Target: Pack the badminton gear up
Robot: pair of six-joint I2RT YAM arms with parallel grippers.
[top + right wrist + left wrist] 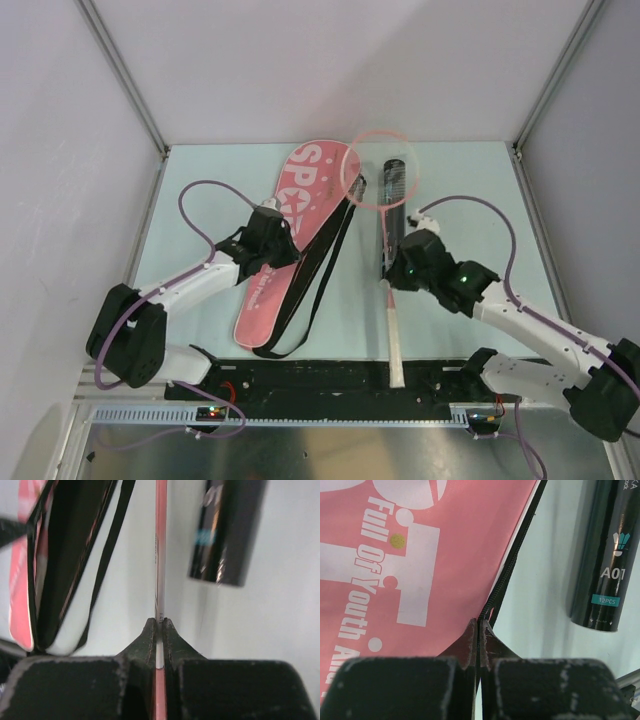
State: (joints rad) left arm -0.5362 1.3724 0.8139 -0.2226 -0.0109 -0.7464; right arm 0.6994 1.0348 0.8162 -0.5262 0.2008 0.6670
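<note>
The pink racket case (290, 230) with white lettering lies diagonally on the table, its black strap (318, 290) looping along its right side. My left gripper (277, 222) is shut on the case's black zipper edge (502, 580); in the left wrist view the left gripper (479, 623) pinches that edge. A pink-framed racket (381, 170) lies to the right, its white handle (395, 350) toward me. My right gripper (405, 265) is shut on the racket's thin shaft (160, 540), as the right gripper (160, 624) shows close up. The black tube (393, 185) lies under the racket head.
A black rail (330, 385) with the arm bases runs along the near table edge, under the handle's end. White walls and metal posts (125, 80) close in the table on the left, back and right. The tube (607, 555) lies just right of the case.
</note>
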